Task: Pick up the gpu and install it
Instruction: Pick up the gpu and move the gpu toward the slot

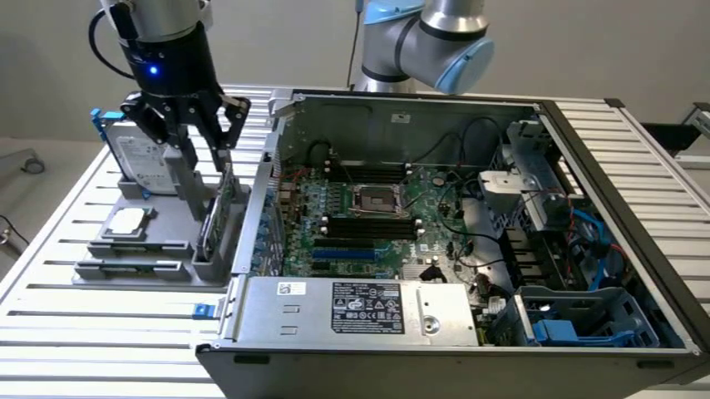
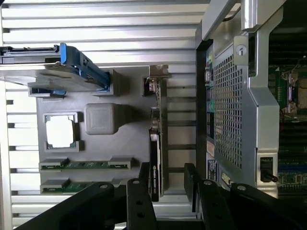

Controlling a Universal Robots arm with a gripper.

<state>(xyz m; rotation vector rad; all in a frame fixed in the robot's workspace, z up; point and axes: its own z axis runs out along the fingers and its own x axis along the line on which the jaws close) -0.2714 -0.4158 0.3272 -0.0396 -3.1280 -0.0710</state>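
Gpu [image 1: 218,212] stands on edge in the grey holder [image 1: 133,271] on the tabletop [image 1: 66,326], just beside the computer case [image 1: 444,370]; we see the gripper [image 1: 203,143] poised over it (partly open, holding nothing).

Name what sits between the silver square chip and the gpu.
A raised grey block stands between the silver square chip and the gpu; the wrist view shows it.

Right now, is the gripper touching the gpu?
Cannot tell. In the wrist view the open gripper straddles the gpu; one finger overlaps its edge, depth unclear.
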